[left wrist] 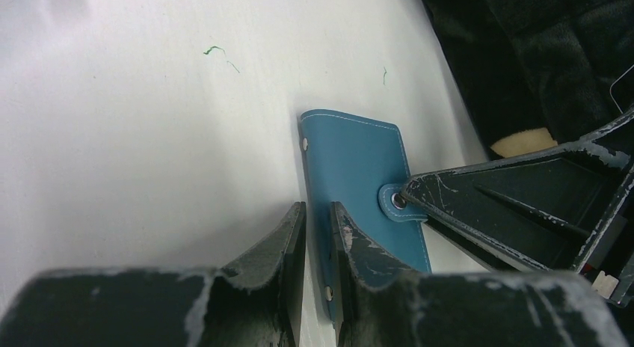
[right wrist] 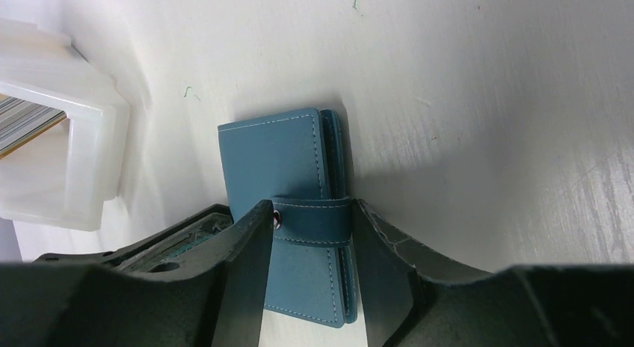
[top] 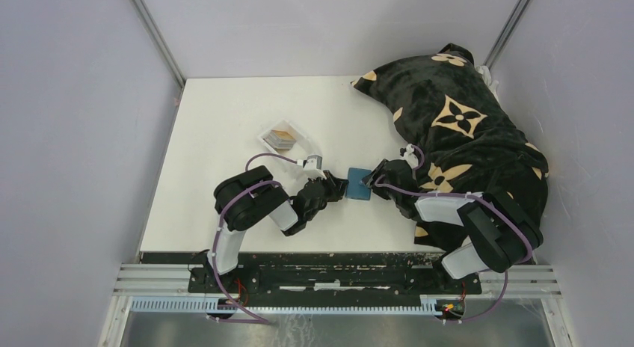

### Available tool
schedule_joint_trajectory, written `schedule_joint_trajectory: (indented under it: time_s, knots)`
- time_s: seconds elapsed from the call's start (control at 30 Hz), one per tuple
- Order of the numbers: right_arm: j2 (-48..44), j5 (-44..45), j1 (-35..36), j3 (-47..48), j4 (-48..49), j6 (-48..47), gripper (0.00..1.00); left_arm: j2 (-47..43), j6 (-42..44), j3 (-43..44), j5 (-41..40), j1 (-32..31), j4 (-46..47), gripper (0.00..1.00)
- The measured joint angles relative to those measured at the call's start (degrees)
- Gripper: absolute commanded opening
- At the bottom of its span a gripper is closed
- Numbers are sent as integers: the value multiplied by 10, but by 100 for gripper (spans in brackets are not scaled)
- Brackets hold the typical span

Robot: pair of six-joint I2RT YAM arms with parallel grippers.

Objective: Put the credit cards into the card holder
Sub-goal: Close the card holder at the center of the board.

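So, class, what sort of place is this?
Probably a robot lab test cell: left arm and right arm bolted to a metal rail, a white table boxed in by grey panels.

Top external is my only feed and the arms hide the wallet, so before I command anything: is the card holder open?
Observer: No. In the right wrist view the card holder is folded shut, its snap tab wrapped over the edge.
Operator: Where is the right gripper?
Observer: The right gripper has one finger on each side of that tab. I cannot confirm a squeeze.
Operator: And the left?
Observer: The left gripper stands nearly closed, astride the holder's riveted edge.
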Motion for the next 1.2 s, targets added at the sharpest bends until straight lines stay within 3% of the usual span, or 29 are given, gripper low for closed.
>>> schedule_joint_trajectory:
  time_s: [1.2]
  knots:
    - [8, 49, 25, -9, 25, -11, 47, 11, 0, 3, 0, 0, 16, 24]
